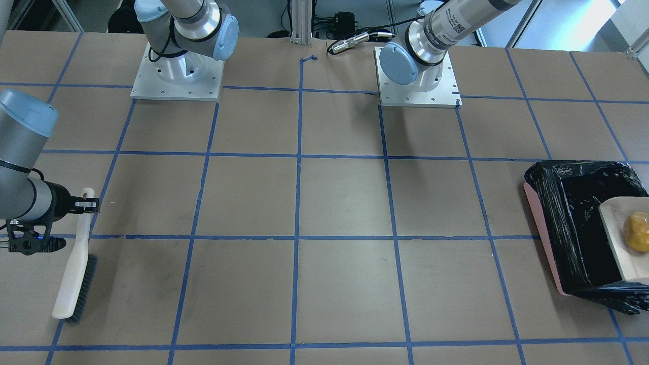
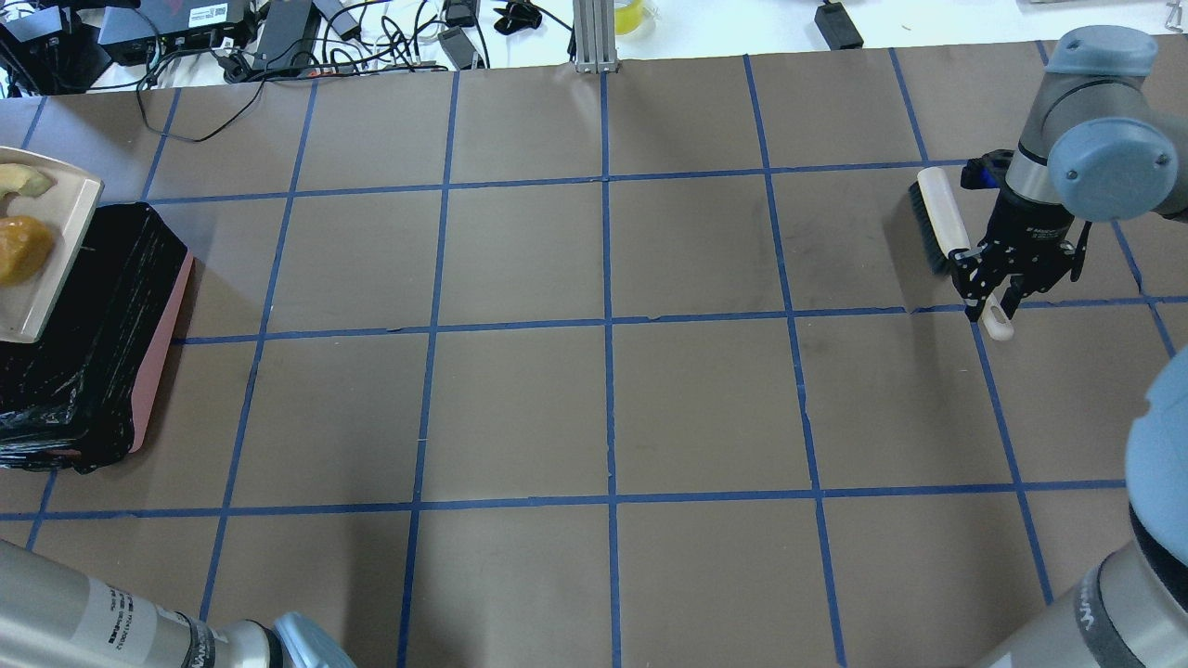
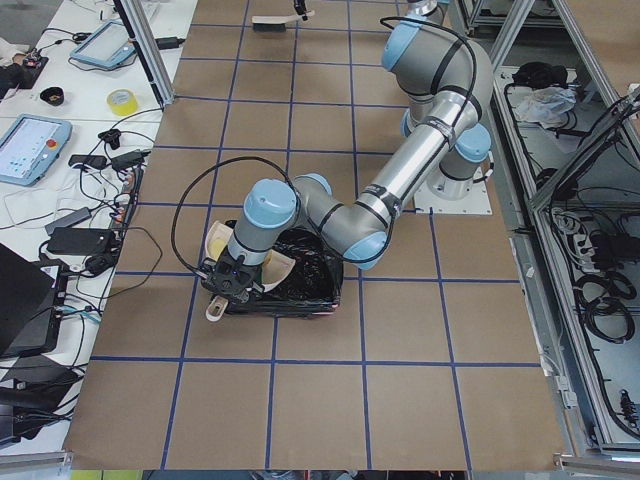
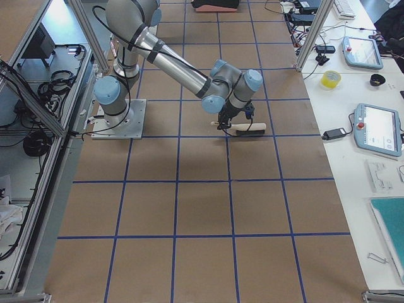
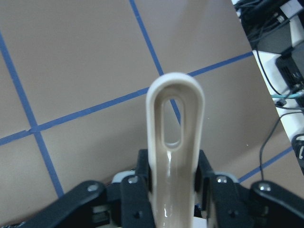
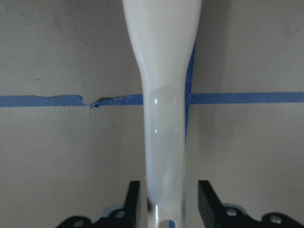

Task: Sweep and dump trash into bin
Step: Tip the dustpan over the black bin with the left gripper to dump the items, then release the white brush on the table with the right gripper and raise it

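Observation:
The pink bin lined with a black bag stands at the table's left end. My left gripper is shut on the looped handle of the beige dustpan and holds the pan over the bin. The glossy orange-yellow lump lies on the pan, also in the overhead view. A pale greenish-yellow piece lies beside it. The third bit is out of view. My right gripper is open, its jaws on either side of the handle of a white brush that lies on the table.
The brown table top carries a blue tape grid. The two arm bases stand at the robot's edge. Cables and electronics lie beyond the far edge.

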Motion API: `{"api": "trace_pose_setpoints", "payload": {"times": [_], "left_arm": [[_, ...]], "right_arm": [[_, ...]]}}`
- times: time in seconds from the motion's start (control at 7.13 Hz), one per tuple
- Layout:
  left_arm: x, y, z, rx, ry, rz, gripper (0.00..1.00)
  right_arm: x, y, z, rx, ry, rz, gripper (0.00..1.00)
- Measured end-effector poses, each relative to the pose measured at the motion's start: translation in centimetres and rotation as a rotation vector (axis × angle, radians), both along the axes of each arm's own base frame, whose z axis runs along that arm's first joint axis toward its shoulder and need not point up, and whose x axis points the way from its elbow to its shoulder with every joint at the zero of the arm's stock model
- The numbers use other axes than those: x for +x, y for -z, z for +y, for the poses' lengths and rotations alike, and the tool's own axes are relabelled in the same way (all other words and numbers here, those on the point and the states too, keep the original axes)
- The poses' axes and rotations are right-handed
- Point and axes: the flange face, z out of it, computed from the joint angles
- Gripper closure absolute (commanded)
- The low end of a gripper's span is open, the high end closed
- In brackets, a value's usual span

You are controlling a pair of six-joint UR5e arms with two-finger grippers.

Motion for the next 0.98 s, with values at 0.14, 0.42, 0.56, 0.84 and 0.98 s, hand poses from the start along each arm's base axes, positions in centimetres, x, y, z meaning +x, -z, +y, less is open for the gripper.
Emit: {"api": "trace_pose_setpoints", "payload": {"times": [0.14,0.42,0.56,0.84,0.98], "left_arm": [[-0.2,0.0,0.3,-0.021,0.041,-0.006,1.00],[-0.7,-1.6,0.8,-0.059,0.108,-0.033,1.00],[-1.3,-3.2,0.9,-0.092,0.165,-0.052,1.00],[-2.0,-5.4,1.4,-0.123,0.231,-0.092,1.00],[-2.2,-6.0,1.5,-0.125,0.256,-0.118,1.00]], "right_arm": [[0.0,-0.1,-0.1,-0.004,0.000,0.000,0.01],[-0.1,-1.2,-0.5,-0.033,0.000,0.010,0.00],[-0.2,-2.7,-0.9,-0.067,0.000,0.020,0.00],[0.2,-9.4,-0.9,-0.161,-0.004,0.048,0.00],[0.8,-13.8,-0.1,-0.199,-0.007,0.059,0.00]]}}
